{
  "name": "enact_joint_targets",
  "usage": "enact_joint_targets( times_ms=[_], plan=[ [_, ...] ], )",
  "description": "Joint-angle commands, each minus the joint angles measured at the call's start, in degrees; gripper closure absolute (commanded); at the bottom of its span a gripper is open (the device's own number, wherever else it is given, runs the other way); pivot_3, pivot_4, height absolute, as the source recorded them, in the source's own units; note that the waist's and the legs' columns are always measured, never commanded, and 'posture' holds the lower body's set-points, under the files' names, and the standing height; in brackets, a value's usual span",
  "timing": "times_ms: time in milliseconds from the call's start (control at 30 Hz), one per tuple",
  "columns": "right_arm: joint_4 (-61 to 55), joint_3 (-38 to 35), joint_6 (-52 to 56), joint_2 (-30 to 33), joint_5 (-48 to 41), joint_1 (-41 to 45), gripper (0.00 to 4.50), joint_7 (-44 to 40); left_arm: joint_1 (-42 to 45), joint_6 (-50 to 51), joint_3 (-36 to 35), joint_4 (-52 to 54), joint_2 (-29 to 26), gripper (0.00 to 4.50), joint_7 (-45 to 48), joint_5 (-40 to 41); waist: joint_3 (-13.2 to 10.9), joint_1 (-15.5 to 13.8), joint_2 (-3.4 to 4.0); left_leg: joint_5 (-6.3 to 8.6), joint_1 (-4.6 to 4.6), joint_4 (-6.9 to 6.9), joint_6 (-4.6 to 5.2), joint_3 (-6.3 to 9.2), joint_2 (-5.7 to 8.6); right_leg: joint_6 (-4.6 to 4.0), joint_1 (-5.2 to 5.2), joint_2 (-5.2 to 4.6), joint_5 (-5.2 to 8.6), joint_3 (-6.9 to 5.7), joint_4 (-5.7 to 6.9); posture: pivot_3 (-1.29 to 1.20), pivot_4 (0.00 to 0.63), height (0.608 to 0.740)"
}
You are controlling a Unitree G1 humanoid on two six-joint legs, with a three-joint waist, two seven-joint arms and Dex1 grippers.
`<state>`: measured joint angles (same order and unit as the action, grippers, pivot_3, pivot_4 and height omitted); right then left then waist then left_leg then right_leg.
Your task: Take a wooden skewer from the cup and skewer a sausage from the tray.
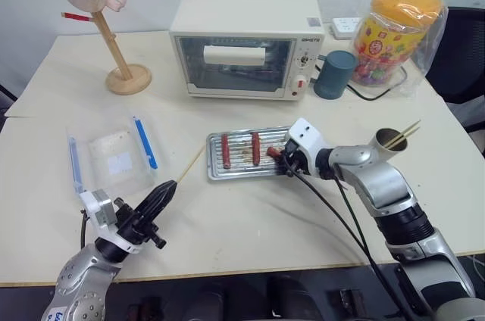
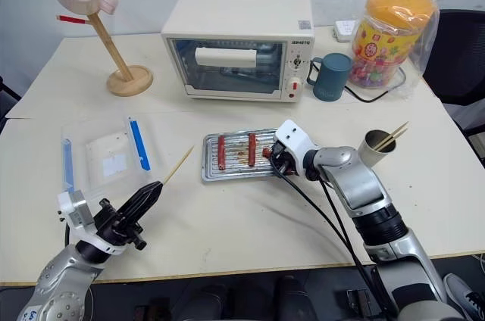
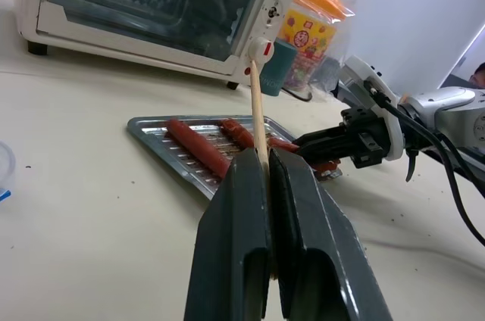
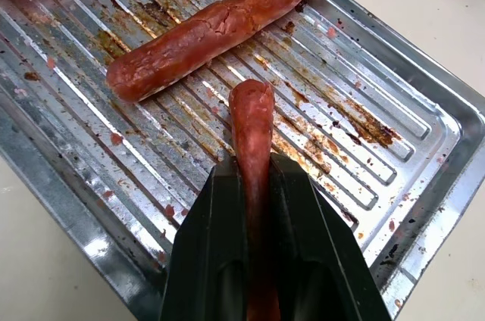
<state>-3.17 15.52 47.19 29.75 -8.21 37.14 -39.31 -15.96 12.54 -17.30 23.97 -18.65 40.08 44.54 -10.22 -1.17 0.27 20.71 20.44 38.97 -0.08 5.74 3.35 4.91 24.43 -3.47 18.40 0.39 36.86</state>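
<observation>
Right tool [image 4: 254, 185] is clamped on one end of the sausage [image 4: 251, 120], which juts forward from between its fingers just above the ridged bottom of the tray [image 4: 424, 109]. Left tool [image 3: 267, 177] is closed tight on the wooden skewer [image 3: 258, 105], holding it near its base with the point angled up toward the tray and the right tool.

Step in hand, by my reading: both items are secured and the piercing is not yet begun. The next move calls for lining the skewer point up with the free end of the sausage and pushing it along the length; a slight misalignment could send it out through the side.

Two more sausages [image 1: 226, 150] lie in the tray. The cup [image 1: 389, 141], with spare skewers, stands on the desk [image 1: 250, 222] well to the right. A clear box [image 1: 112, 158] sits to the left; a toaster oven [image 1: 244, 43], teal mug [image 1: 333, 74], candy jar [image 1: 394, 33] and wooden stand [image 1: 114, 41] line the back.
</observation>
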Motion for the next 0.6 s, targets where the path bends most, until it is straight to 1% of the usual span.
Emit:
enact_joint_targets(
  times_ms=[33,167,233,300,367,500,600],
  plan=[
    [-3.3,-0.9,-0.9,0.7,-1.3,-0.6,4.27,-2.3,-0.1,-0.4,0.1,1.0,-0.9,4.50,0.7,-0.3,0.0,0.0,0.00,0.00,0.00,0.00,0.00,0.00,0.00,0.00,0.00,0.00,0.00,0.00,0.00,0.00,0.150,0.740],
    [-7.5,-2.8,-2.8,4.2,-4.4,-0.2,4.27,-8.3,0.1,0.1,0.3,1.7,-3.1,4.50,2.2,-0.6,0.0,0.0,0.00,0.00,0.03,-0.01,0.00,0.00,0.00,0.00,0.02,0.00,0.00,0.00,-0.01,0.00,0.150,0.740],
    [-10.5,-3.5,-6.1,7.5,-6.9,0.0,4.27,-14.5,-0.1,0.6,0.7,2.2,-6.2,4.50,4.7,-1.3,0.0,0.0,0.00,0.00,0.04,-0.02,0.00,0.01,0.00,0.00,0.03,0.00,0.00,0.00,-0.02,0.00,0.150,0.740],
    [-13.2,-3.9,-11.6,11.2,-9.8,-0.2,4.27,-22.9,-0.1,1.1,1.2,2.7,-10.3,4.50,8.1,-2.1,0.0,-0.1,-0.02,0.00,0.05,-0.05,0.00,0.01,0.00,0.00,0.03,0.00,0.00,-0.01,-0.06,0.00,0.150,0.740],
    [-14.3,-3.9,-13.8,13.9,-11.5,-0.2,4.27,-27.7,0.3,1.6,1.5,2.7,-13.9,4.50,11.2,-2.5,0.0,-0.1,-0.02,0.01,0.05,-0.08,0.01,0.02,-0.01,0.00,0.02,0.01,0.00,-0.02,-0.11,0.00,0.150,0.740],
    [-15.6,-4.0,-15.1,16.8,-14.9,0.6,4.27,-34.9,2.9,3.5,1.8,2.1,-20.4,4.50,16.9,-1.6,0.0,0.0,-0.04,0.01,0.05,-0.10,0.02,0.03,-0.02,0.00,0.00,0.00,0.00,-0.02,-0.14,0.00,0.150,0.740],
    [-16.0,-3.2,-15.3,18.2,-15.3,1.1,4.27,-37.8,5.7,5.3,2.3,2.0,-23.2,4.50,19.3,-0.4,0.0,0.0,-0.04,0.01,0.06,-0.10,0.02,0.03,-0.03,-0.01,0.02,0.00,0.00,-0.03,-0.13,0.00,0.150,0.740]
  ],
)
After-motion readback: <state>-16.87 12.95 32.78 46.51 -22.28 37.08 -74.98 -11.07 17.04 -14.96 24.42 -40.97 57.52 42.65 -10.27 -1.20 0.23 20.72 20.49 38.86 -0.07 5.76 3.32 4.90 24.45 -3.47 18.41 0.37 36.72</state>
